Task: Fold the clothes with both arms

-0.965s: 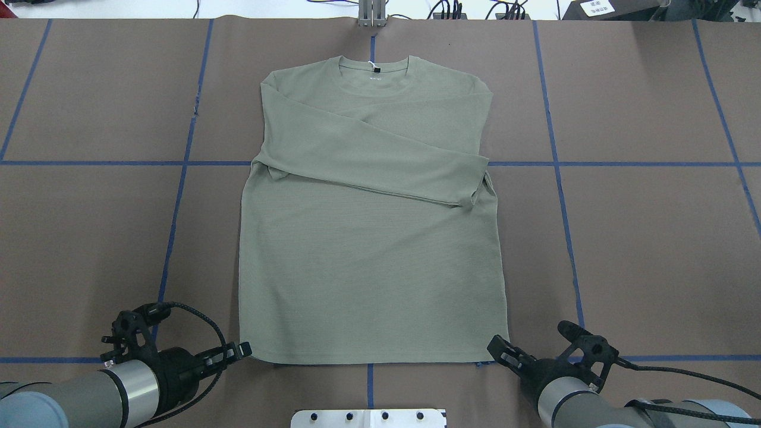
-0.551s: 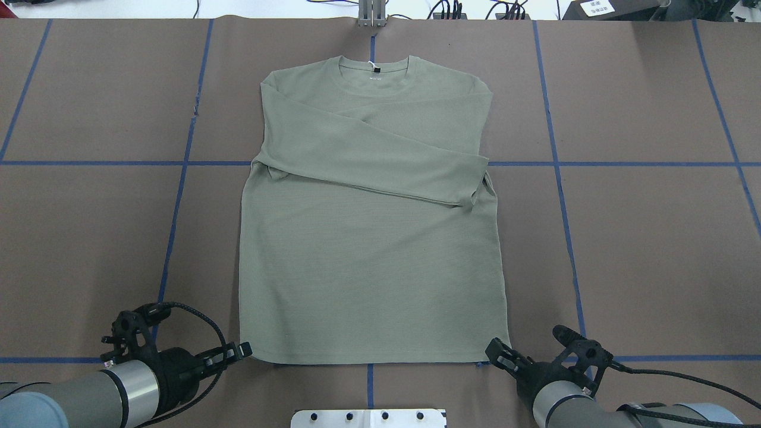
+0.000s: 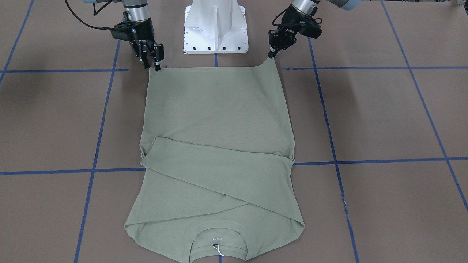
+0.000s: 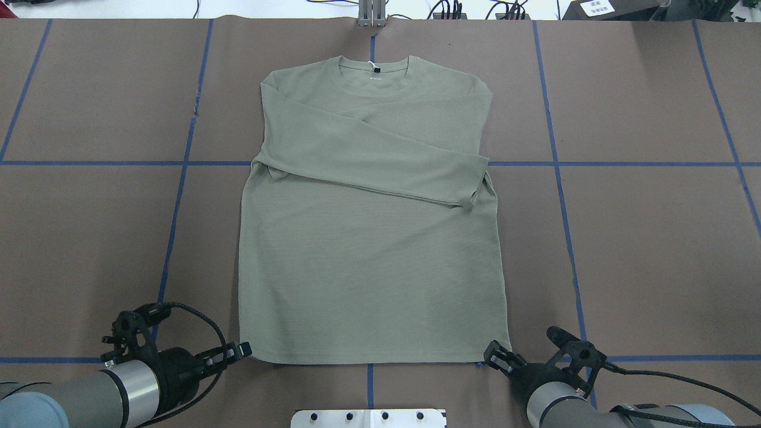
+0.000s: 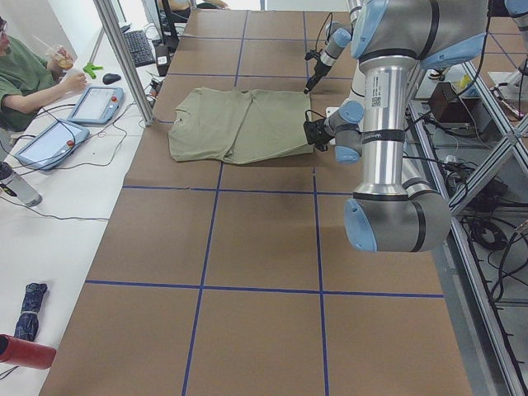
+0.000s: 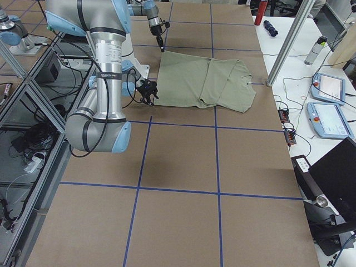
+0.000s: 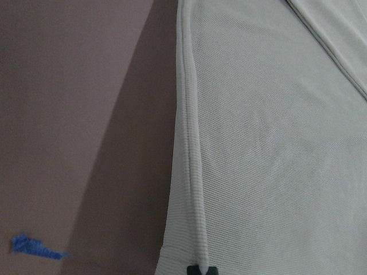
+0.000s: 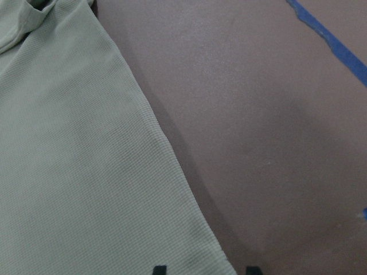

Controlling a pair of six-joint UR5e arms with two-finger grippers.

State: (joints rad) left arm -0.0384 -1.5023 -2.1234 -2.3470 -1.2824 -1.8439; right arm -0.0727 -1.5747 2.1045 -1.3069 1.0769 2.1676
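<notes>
The sage-green shirt (image 4: 368, 238) lies flat on the brown table, neck at the far edge and both sleeves folded across the chest (image 3: 219, 171). My left gripper (image 4: 244, 349) is at the hem's left corner. In the left wrist view its tips (image 7: 200, 270) are pinched together on the hem edge (image 7: 189, 172), and the corner rises slightly toward it (image 3: 272, 54). My right gripper (image 4: 492, 352) is low at the hem's right corner (image 3: 154, 63). It is open, with its tips apart on either side of the fabric edge (image 8: 189, 229).
The white pedestal base (image 3: 215, 29) stands just behind the hem, between the arms. Blue tape lines (image 4: 559, 178) grid the brown table cover. A metal post (image 5: 124, 58) stands at the table's far edge, where a person (image 5: 25, 74) sits with tablets.
My right gripper has drawn back and down toward the hem's right corner. The left gripper and the shirt have not moved.
</notes>
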